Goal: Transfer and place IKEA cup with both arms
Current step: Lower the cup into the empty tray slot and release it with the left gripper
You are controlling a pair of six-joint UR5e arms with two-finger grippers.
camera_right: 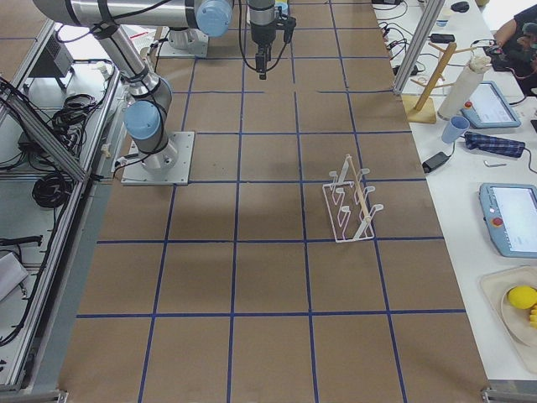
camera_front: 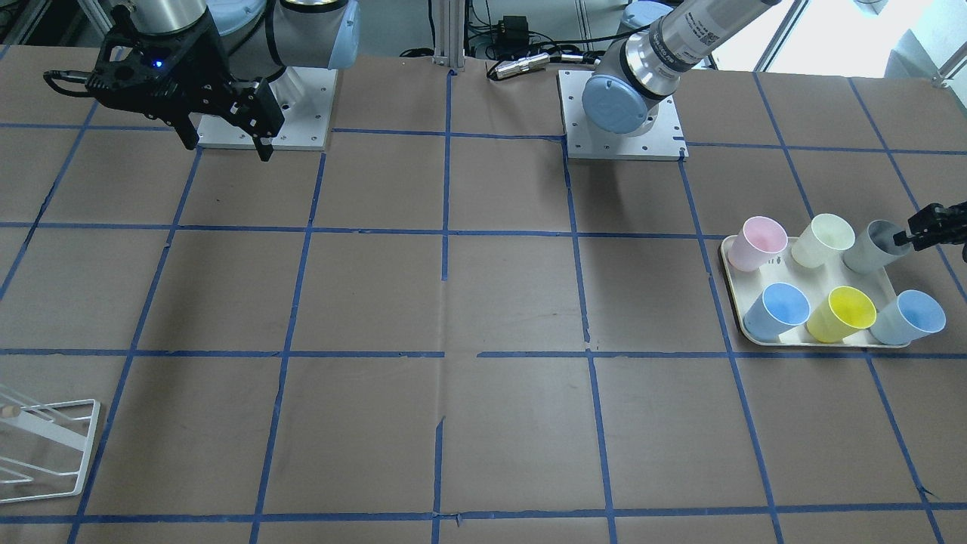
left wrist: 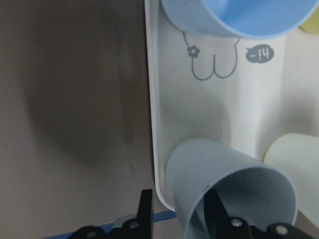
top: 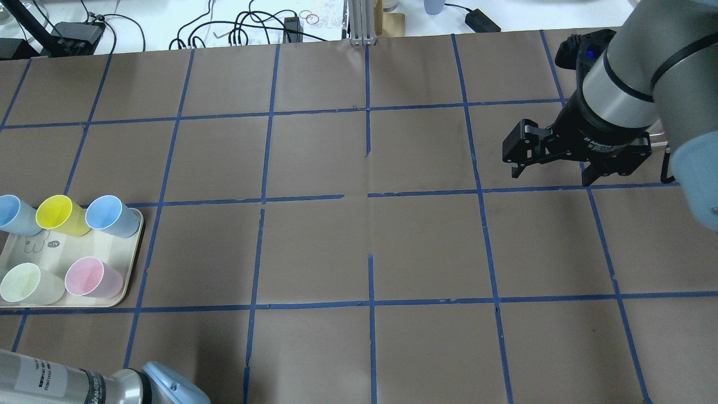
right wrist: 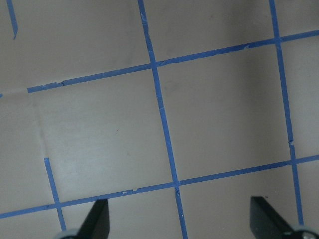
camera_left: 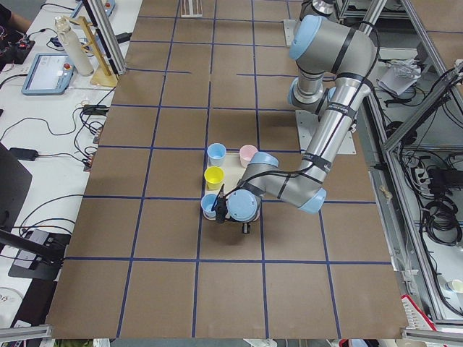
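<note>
The pale grey IKEA cup (camera_front: pixel 869 248) stands at the far corner of a white tray (camera_front: pixel 730 273), at the table's end on my left. My left gripper (camera_front: pixel 906 238) is at its rim. In the left wrist view one finger (left wrist: pixel 213 211) reaches inside the cup (left wrist: pixel 219 174) and the other finger (left wrist: pixel 145 211) stays outside, a gap away from the wall. That gripper is open and straddles the wall. My right gripper (top: pixel 549 178) hangs open and empty above bare table near its own base, far from the tray.
Several coloured cups share the tray: pink (camera_front: pixel 758 242), pale yellow-green (camera_front: pixel 823 240), blue (camera_front: pixel 776 310), yellow (camera_front: pixel 841 312) and light blue (camera_front: pixel 909 316). A white wire rack (camera_front: pixel 38 446) stands at the opposite end of the table. Blue tape lines grid the brown surface.
</note>
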